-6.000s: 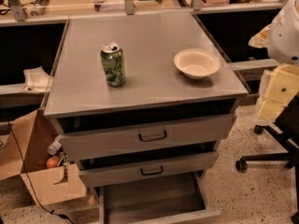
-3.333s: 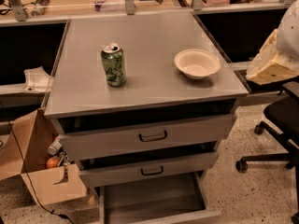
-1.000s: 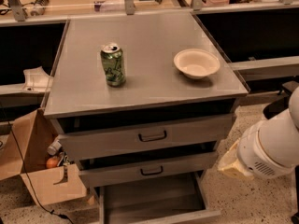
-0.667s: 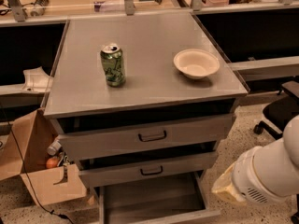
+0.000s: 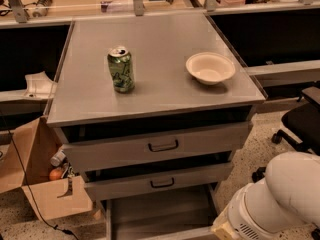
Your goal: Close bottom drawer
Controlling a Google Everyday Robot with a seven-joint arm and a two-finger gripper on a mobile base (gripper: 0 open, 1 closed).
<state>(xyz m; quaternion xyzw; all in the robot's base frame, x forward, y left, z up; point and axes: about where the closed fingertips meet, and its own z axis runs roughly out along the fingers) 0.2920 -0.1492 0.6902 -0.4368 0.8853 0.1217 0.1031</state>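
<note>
The bottom drawer (image 5: 159,212) of the grey metal cabinet is pulled out towards me. Its shallow flat tray shows, while its front and handle are cut off by the lower edge of the view. A white rounded arm link (image 5: 280,199) fills the lower right corner, beside the drawer's right side. My gripper is partly in view at the frame's lower edge, just left of the white link.
The top drawer (image 5: 160,146) and middle drawer (image 5: 159,182) stand slightly open above it. A green can (image 5: 121,69) and a white bowl (image 5: 210,68) sit on the cabinet top. A cardboard box (image 5: 37,186) stands at left, a black office chair (image 5: 300,121) at right.
The white arm has swung down from the cabinet's right side to the lower right corner, closer to the bottom drawer. The drawers, can and bowl have not moved.
</note>
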